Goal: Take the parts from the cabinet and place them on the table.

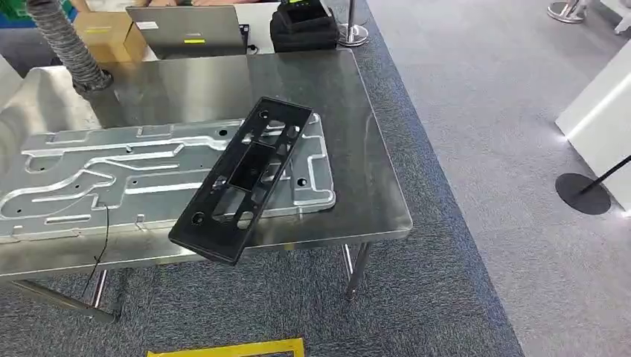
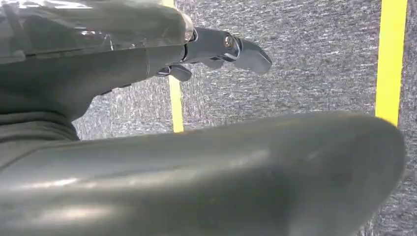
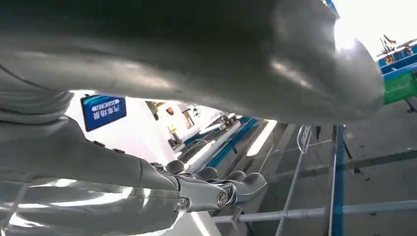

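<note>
Black part lies diagonally on the worktop, across the silver plate, its 7 o'clock end overhanging the front edge. Left robot hand: fingers extended over carpet, holding nothing. Right robot hand: fingers loosely apart, empty. Placement looks marginal; I'd nudge the part toward 1 o'clock so it sits fully supported before the next cabinet fetch.

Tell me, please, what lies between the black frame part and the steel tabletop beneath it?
In the head view, the black frame part lies diagonally on a large machined aluminium plate, which rests on the steel table; its near end overhangs the table edge.
</note>
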### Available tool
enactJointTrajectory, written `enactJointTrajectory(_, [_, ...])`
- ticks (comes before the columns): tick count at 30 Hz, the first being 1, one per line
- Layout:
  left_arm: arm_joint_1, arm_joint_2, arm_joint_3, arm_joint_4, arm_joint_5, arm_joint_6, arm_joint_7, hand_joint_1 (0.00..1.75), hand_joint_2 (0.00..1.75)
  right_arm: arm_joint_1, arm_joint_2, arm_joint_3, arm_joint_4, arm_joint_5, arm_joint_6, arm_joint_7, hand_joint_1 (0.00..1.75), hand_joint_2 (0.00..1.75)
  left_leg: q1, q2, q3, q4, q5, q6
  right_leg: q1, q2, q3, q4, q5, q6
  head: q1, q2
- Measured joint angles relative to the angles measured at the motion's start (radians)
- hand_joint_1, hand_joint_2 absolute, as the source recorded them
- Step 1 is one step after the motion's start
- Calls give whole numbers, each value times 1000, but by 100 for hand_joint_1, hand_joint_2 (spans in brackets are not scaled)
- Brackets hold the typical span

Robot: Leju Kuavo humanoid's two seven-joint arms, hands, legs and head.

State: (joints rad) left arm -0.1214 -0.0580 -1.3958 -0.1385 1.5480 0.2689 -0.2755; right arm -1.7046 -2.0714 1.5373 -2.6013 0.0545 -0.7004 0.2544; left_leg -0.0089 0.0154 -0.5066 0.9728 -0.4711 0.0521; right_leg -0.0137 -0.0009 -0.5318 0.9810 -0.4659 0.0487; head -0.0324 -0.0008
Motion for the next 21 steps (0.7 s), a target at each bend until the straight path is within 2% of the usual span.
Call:
enactJointTrajectory(1, [-1,0,0,0,0,0,0,0,0,0,0,1,0,0,0,2,0,0,0,2,0,-7,8,4,-3,0,-7,19,-30,2,0,0])
enactJointTrajectory(2, [-2,0,0,0,0,0,0,0,0,0,0,1,0,3,0,3,0,0,1,2,-7,-8,12,7,-2,1,-28,69,-76,3,0,0])
enactJointTrajectory(3, [-1,0,0,0,0,0,0,0,0,0,0,1,0,7,0,7,0,0,0,3,-16,-6,16,8,-4,1,-63,161,-131,7,0,0])
enactJointTrajectory(4, [0,0,0,0,0,-1,1,0,0,0,0,1,0,10,0,10,0,0,-2,3,-24,-4,19,9,-6,1,-95,246,-171,12,0,0])
enactJointTrajectory(5, [0,0,0,0,0,-2,1,0,0,0,0,1,0,10,0,11,0,0,-2,3,-32,1,21,9,-7,1,-114,303,-188,15,0,0])
enactJointTrajectory(6, [0,0,0,0,0,-2,2,0,0,0,0,1,0,12,0,13,0,0,-2,2,-40,6,24,8,-8,1,-112,314,-179,18,0,0])
enactJointTrajectory(7, [1,0,0,0,0,-2,3,0,0,0,0,2,0,14,0,13,0,0,-2,1,-48,14,24,7,-11,0,-90,277,-149,20,0,0])
enactJointTrajectory(8, [1,0,0,0,0,-3,3,0,0,0,0,1,0,18,0,13,0,0,-1,0,-55,22,25,6,-14,0,-42,195,-105,22,0,0])
enactJointTrajectory(9, [1,0,0,0,0,-3,3,0,0,0,0,1,0,19,0,14,0,0,0,-1,-63,33,24,3,-18,-1,21,83,-62,24,0,0])
enactJointTrajectory(10, [0,0,0,0,0,-3,3,0,0,0,0,1,0,21,0,14,0,0,-1,-1,-71,43,23,-2,-19,0,58,5,-71,22,0,0])
enactJointTrajectory(11, [-1,0,0,0,0,-3,3,0,0,2,0,1,0,21,0,14,0,0,-3,-3,-76,45,26,-10,-8,5,52,18,-56,10,0,0])
enactJointTrajectory(13, [-1,0,0,0,0,-3,4,0,0,3,0,1,0,24,0,14,0,0,-3,-4,-80,48,35,-22,-6,5,43,13,-56,-5,0,0])
enactJointTrajectory(14, [0,0,0,0,1,-3,6,0,0,5,0,1,0,24,0,14,0,0,-3,-4,-83,45,43,-29,-5,4,37,16,-51,-12,0,0])
enactJointTrajectory(15, [0,0,0,0,1,-3,6,0,0,6,0,1,0,24,0,14,0,0,-7,-8,-86,48,46,-35,-14,2,28,4,-40,-22,0,0])
enactJointTrajectory(16, [0,1,0,0,1,-3,6,0,0,7,0,1,0,24,0,13,0,0,-3,-11,-97,65,18,-41,-15,-3,24,5,-30,-29,0,0])
enactJointTrajectory(17, [0,1,0,0,1,-3,6,0,0,6,0,1,0,24,0,12,0,0,-2,-12,-113,110,-39,-47,-15,-2,13,5,-21,-33,0,0])
enactJointTrajectory(19, [-1,1,0,0,2,-3,6,0,0,7,0,1,0,20,0,12,0,0,5,-12,-152,253,-147,-55,-12,-2,-11,6,-4,-39,0,0])
enactJointTrajectory(20, [-1,1,0,0,2,-3,5,0,0,6,0,1,-1,20,0,11,0,0,7,-12,-165,324,-176,-57,-11,-2,-25,7,6,-38,0,0])
enactJointTrajectory(21, [-1,1,0,0,3,-3,3,0,0,6,0,1,-2,20,0,12,0,0,9,-12,-162,354,-169,-57,-11,-1,-39,11,16,-36,0,0])
